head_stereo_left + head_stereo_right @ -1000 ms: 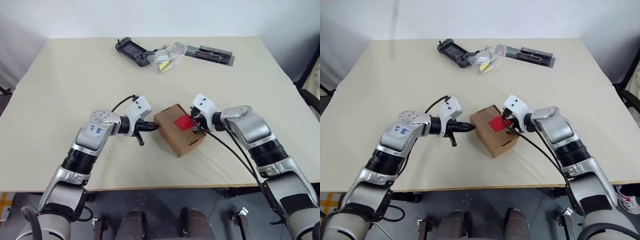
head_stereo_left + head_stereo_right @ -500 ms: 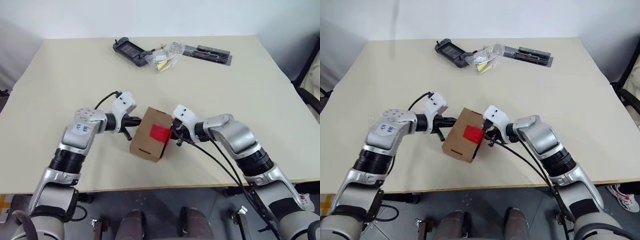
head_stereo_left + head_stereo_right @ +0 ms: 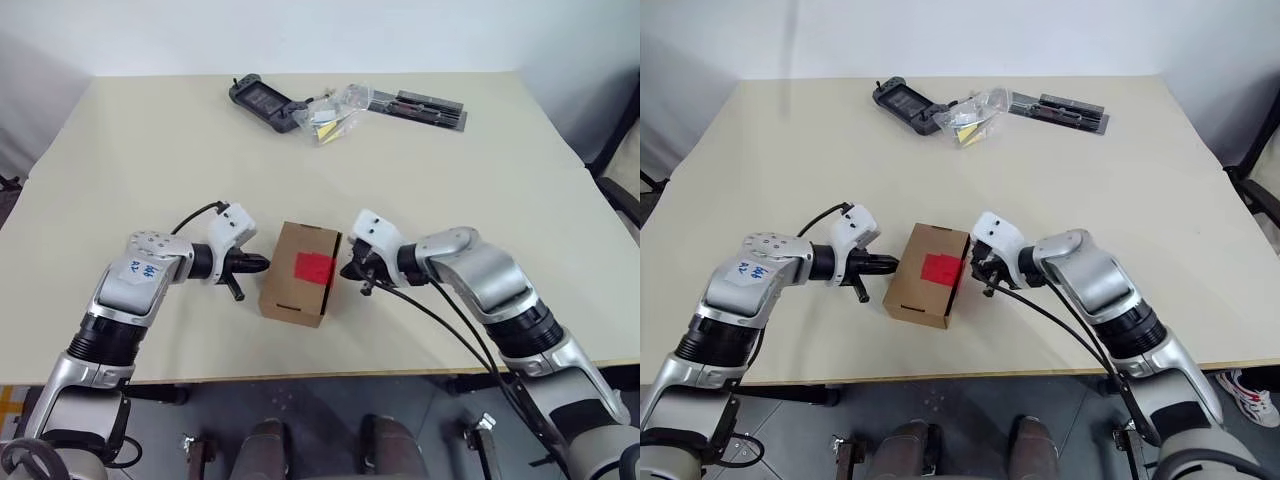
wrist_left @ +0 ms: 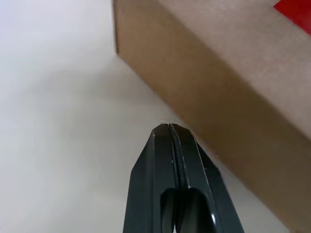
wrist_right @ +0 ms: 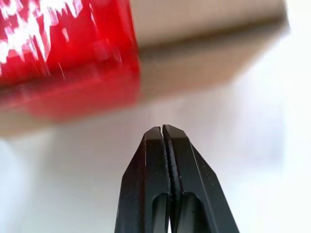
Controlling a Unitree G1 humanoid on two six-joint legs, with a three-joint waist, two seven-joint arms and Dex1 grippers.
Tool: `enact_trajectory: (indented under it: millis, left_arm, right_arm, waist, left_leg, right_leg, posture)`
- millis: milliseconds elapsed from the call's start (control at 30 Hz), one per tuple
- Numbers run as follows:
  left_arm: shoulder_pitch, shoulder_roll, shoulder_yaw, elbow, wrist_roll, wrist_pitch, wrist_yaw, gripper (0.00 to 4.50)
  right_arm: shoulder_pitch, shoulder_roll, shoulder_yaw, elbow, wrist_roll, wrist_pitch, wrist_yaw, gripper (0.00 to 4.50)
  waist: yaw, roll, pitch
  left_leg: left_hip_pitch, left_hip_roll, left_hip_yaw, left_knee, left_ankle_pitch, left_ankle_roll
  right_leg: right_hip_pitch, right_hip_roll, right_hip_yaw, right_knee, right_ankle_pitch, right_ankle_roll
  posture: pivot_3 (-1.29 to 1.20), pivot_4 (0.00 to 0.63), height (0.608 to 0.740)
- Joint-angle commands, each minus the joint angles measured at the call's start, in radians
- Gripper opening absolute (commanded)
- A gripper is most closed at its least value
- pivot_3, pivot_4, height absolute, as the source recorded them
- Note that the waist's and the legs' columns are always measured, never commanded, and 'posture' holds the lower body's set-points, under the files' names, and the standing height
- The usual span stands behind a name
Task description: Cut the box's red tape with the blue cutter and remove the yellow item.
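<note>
The brown cardboard box [image 3: 298,290] lies on the table between my two grippers, with the red tape [image 3: 314,266] on its top, folded over the right edge. My left gripper [image 3: 262,264] is shut and empty, its tip right at the box's left side [image 4: 218,73]. My right gripper [image 3: 346,270] is also shut and empty, its tip just off the taped edge [image 5: 63,53]. The blue cutter is out of view. The yellow item is at the far side of the table.
At the far side of the table lie a black handheld device [image 3: 262,100], a clear plastic bag [image 3: 335,112] and a flat black tool strip [image 3: 420,108]. The table's front edge [image 3: 320,378] runs close by the near side of the box.
The box has slid to the left and toward me and has turned, with the right gripper following it. The left gripper has drawn back to the left.
</note>
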Motion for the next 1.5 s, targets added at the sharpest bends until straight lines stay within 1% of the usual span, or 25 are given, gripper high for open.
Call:
enact_trajectory:
  millis: [33,100,167,233,333,367,400,467,600,667,833,1133,1333,1433,1500]
  left_arm:
    - [-0.064,0.052,0.09,0.044,-0.023,-0.034,-0.025,0.0]
    - [-0.119,0.061,0.108,0.078,-0.045,-0.043,-0.055,0.0]
    - [-0.161,0.062,0.113,0.099,-0.061,-0.048,-0.087,0.0]
    - [-0.201,0.051,0.104,0.112,-0.081,-0.046,-0.126,0.0]
    - [-0.241,0.016,0.069,0.133,-0.101,-0.057,-0.187,0.0]
    - [-0.247,0.004,0.053,0.142,-0.099,-0.067,-0.203,0.0]
    - [-0.252,-0.003,0.043,0.152,-0.095,-0.075,-0.215,0.0]
    - [-0.255,-0.034,0.002,0.174,-0.083,-0.089,-0.242,0.0]
    - [-0.256,-0.072,-0.061,0.21,-0.052,-0.128,-0.271,0.0]
    - [-0.255,-0.085,-0.09,0.23,-0.031,-0.156,-0.279,0.0]
    - [-0.243,-0.091,-0.121,0.25,-0.001,-0.194,-0.301,0.0]
    - [-0.223,-0.093,-0.123,0.251,0.002,-0.201,-0.309,0.0]
    - [-0.219,-0.097,-0.123,0.252,0.005,-0.203,-0.306,0.0]
    - [-0.217,-0.099,-0.121,0.25,0.004,-0.201,-0.302,0.0]
    - [-0.212,-0.099,-0.116,0.248,0.004,-0.2,-0.293,0.0]
  right_arm:
    - [0.006,-0.067,-0.083,-0.051,-0.008,-0.007,-0.022,0.22]
    - [0.004,-0.087,-0.142,-0.094,0.033,0.052,-0.027,0.65]
    - [-0.002,-0.084,-0.187,-0.124,0.058,0.096,-0.042,1.29]
    - [-0.016,-0.063,-0.225,-0.154,0.085,0.146,-0.063,2.03]
    - [-0.036,0.01,-0.267,-0.202,0.124,0.214,-0.119,3.12]
    - [-0.039,0.037,-0.271,-0.209,0.127,0.225,-0.142,3.41]
    - [-0.042,0.054,-0.273,-0.212,0.129,0.232,-0.159,3.82]
    - [-0.034,0.113,-0.262,-0.206,0.126,0.229,-0.208,4.48]
    - [-0.027,0.176,-0.241,-0.191,0.132,0.217,-0.252,4.48]
    - [-0.023,0.188,-0.224,-0.186,0.133,0.211,-0.261,4.48]
    - [0.011,0.094,-0.131,-0.194,0.096,0.185,-0.248,4.48]
    - [0.078,-0.03,-0.094,-0.216,0.102,0.158,-0.225,4.48]
    - [0.114,-0.093,-0.032,-0.213,0.066,0.12,-0.222,4.48]
    - [0.134,-0.12,-0.028,-0.228,0.065,0.112,-0.213,4.48]
    - [0.169,-0.142,-0.077,-0.267,0.094,0.145,-0.204,4.48]
  waist:
    - [0.0,0.0,0.0]
    - [0.002,0.0,0.0]
    - [0.002,0.0,0.0]
    - [0.002,0.0,0.0]
    - [0.0,0.0,0.0]
    - [-0.001,0.0,0.0]
    - [-0.001,0.0,0.0]
    - [-0.001,0.0,0.0]
    - [-0.001,0.0,0.0]
    - [-0.001,0.0,0.0]
    - [0.0,-0.001,0.0]
    - [0.001,-0.003,-0.002]
    - [0.001,-0.003,-0.002]
    - [0.002,-0.003,-0.002]
    - [0.004,-0.003,-0.002]
  left_leg:
    - [-0.001,0.0,0.001,0.0,0.0,0.0]
    - [-0.002,0.0,0.001,0.001,0.0,0.0]
    - [-0.002,0.0,0.001,0.001,0.0,0.0]
    - [-0.002,0.0,0.001,0.001,0.0,0.0]
    - [-0.001,0.0,0.001,0.0,0.0,0.0]
    - [-0.001,0.0,0.001,0.0,0.0,0.0]
    - [-0.001,0.0,0.001,0.0,0.0,0.0]
    - [-0.001,0.0,0.001,0.0,0.0,0.0]
    - [-0.001,0.0,0.001,0.0,0.0,0.0]
    - [-0.001,0.0,0.001,0.001,0.0,0.0]
    - [-0.001,0.0,0.001,0.001,0.0,0.0]
    - [0.0,0.0,0.001,0.001,0.0,0.0]
    - [0.0,0.0,0.001,0.001,0.0,0.0]
    - [0.0,0.0,0.001,0.001,0.0,0.0]
    - [0.0,0.0,0.001,0.001,0.0,0.0]
  right_leg:
    - [-0.001,0.0,0.001,0.001,0.0,0.0]
    - [-0.003,0.0,0.001,0.002,0.0,0.0]
    - [-0.003,0.0,0.001,0.003,0.0,0.0]
    - [-0.003,0.0,0.001,0.003,0.0,0.0]
    - [-0.003,0.0,0.001,0.005,0.0,0.0]
    - [-0.003,0.0,0.001,0.005,0.0,0.0]
    - [-0.004,0.0,0.001,0.005,0.0,0.0]
    - [-0.004,0.0,0.001,0.006,0.0,0.0]
    - [-0.005,0.0,0.002,0.006,0.0,0.0]
    - [-0.005,0.0,0.002,0.006,0.0,0.0]
    - [-0.004,0.0,0.002,0.006,0.0,0.0]
    - [-0.003,0.0,0.002,0.006,0.0,0.0]
    - [-0.003,0.0,0.003,0.006,0.0,0.0]
    - [-0.003,0.0,0.003,0.006,0.0,0.0]
    - [-0.003,0.0,0.003,0.006,0.0,0.0]
  posture:
    - [0.0,0.15,0.74]
    - [0.0,0.15,0.74]
    - [0.0,0.15,0.74]
    - [0.0,0.15,0.74]
    - [0.0,0.15,0.74]
    - [0.0,0.15,0.74]
    - [0.0,0.15,0.74]
    - [0.0,0.15,0.74]
    - [0.0,0.15,0.74]
    - [0.0,0.15,0.74]
    - [0.0,0.15,0.74]
    - [0.0,0.15,0.74]
    - [0.0,0.15,0.74]
    - [0.0,0.15,0.74]
    - [0.0,0.15,0.74]
